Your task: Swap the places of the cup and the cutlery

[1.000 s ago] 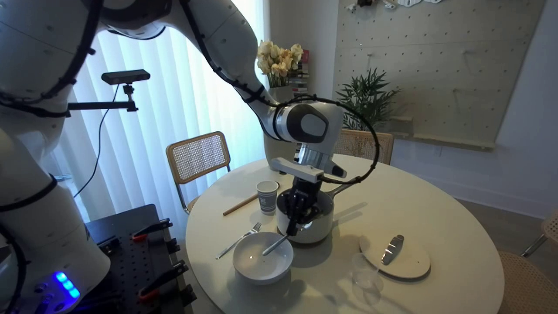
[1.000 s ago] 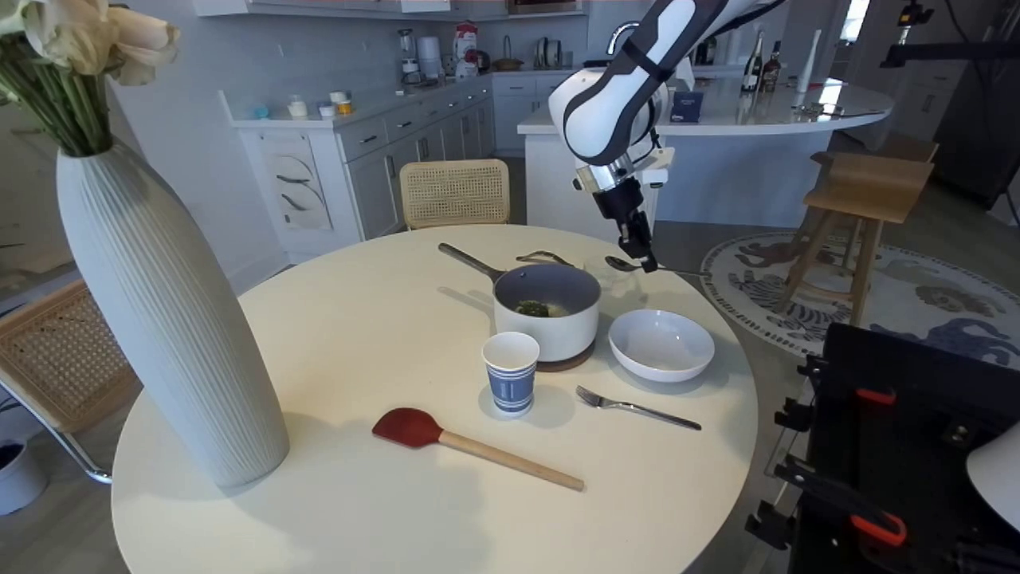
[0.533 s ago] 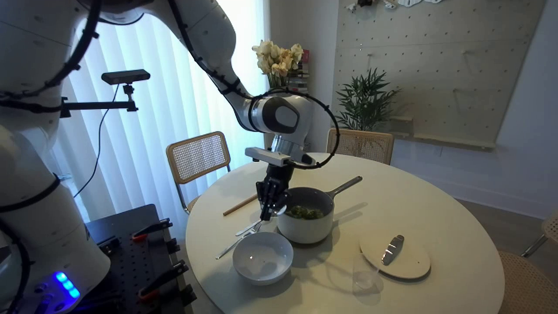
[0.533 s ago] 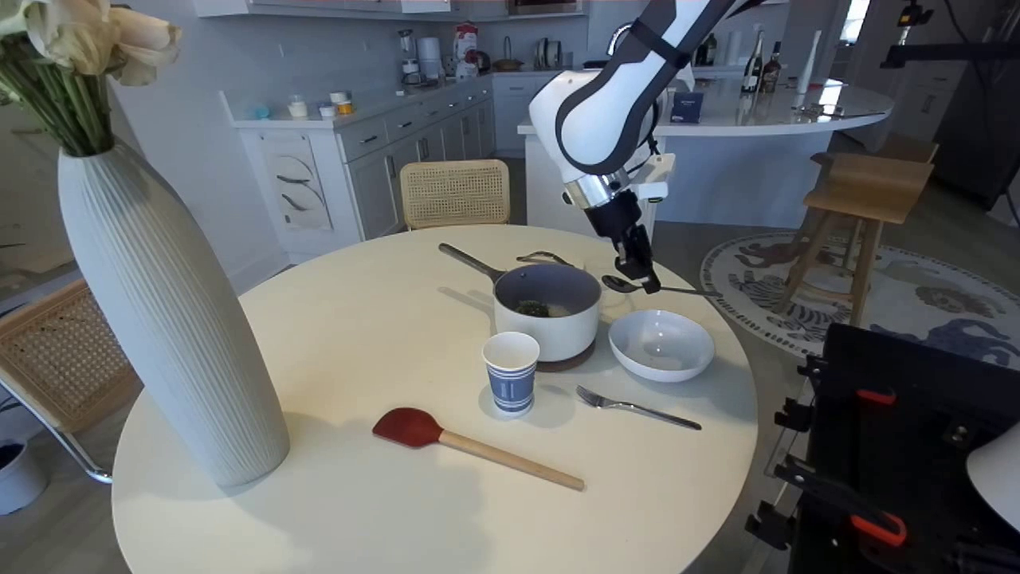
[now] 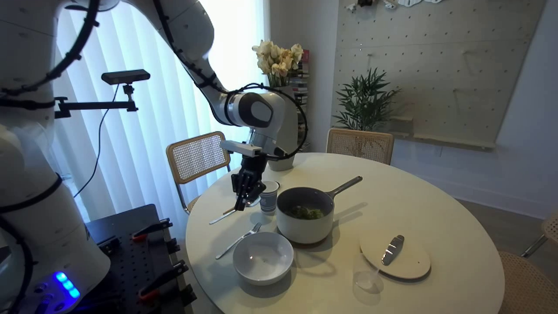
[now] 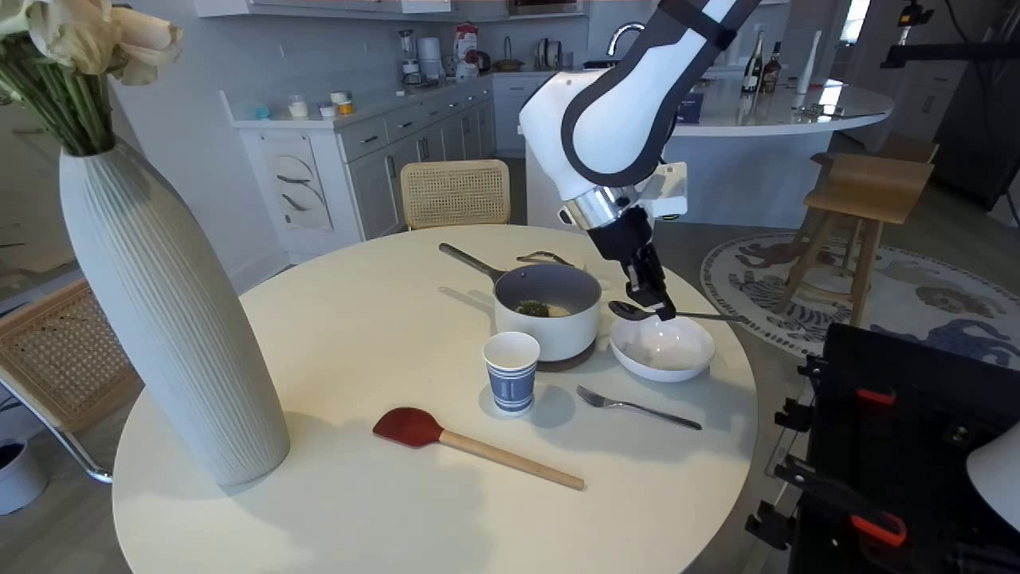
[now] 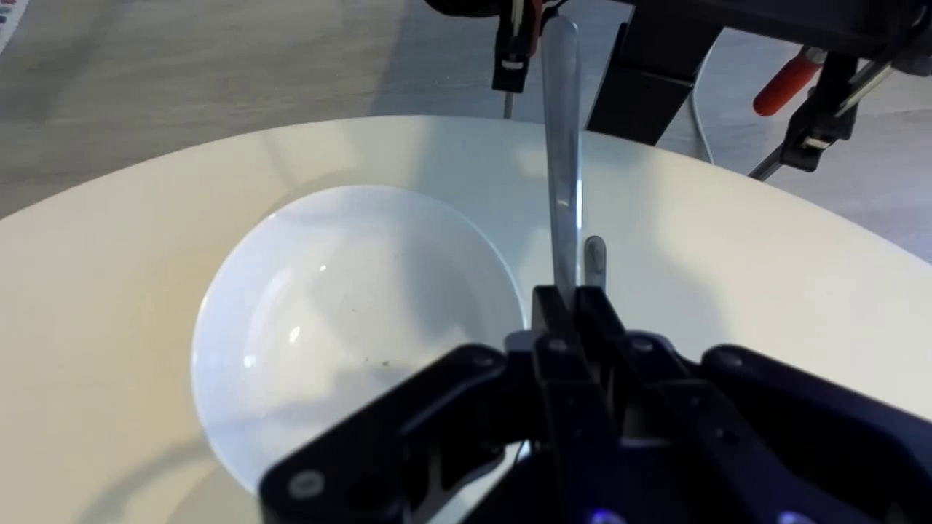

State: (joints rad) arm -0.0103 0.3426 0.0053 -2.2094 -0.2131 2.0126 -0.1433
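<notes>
Pinching spoon (image 7: 563,160) in gripper (image 5: 240,207) | swung leftward in an exterior view, to above or near fork (image 6: 653,413) | with cup (image 5: 269,199) upright left of pot (image 5: 305,230), judging swap unfinished, set-down likely near

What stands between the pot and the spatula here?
The cup, upright. This shows in an exterior view: the pot is just behind it and the spatula lies in front.

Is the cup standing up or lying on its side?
The cup stands upright: in both exterior views, its rim is on top and its base is on the table.
</notes>
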